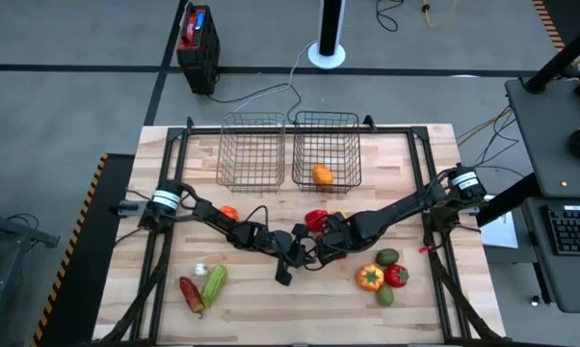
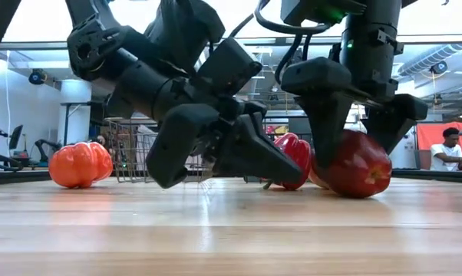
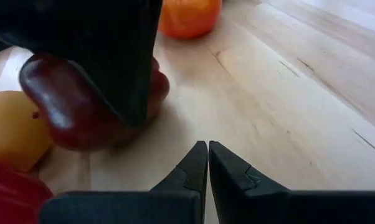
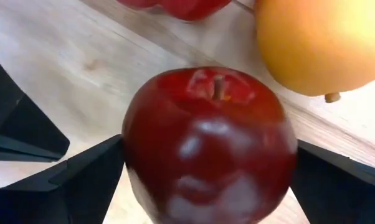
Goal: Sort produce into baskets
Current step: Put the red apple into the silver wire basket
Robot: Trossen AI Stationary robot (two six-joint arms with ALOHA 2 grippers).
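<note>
A collision is judged the main risk: the left gripper, its fingers pressed together on nothing, lies just beside the right gripper, whose fingers are spread around a red apple still on the table, ungripped, and crowded by a yellow fruit, so it could be knocked away. Beyond both grippers, the left basket is seen empty, while one orange piece lies in the right basket.

The desk centre is crowded: the shut left pincer lies just beside the right pincer, whose spread fingers flank a red apple; bare wood lies open along the near edge
</note>
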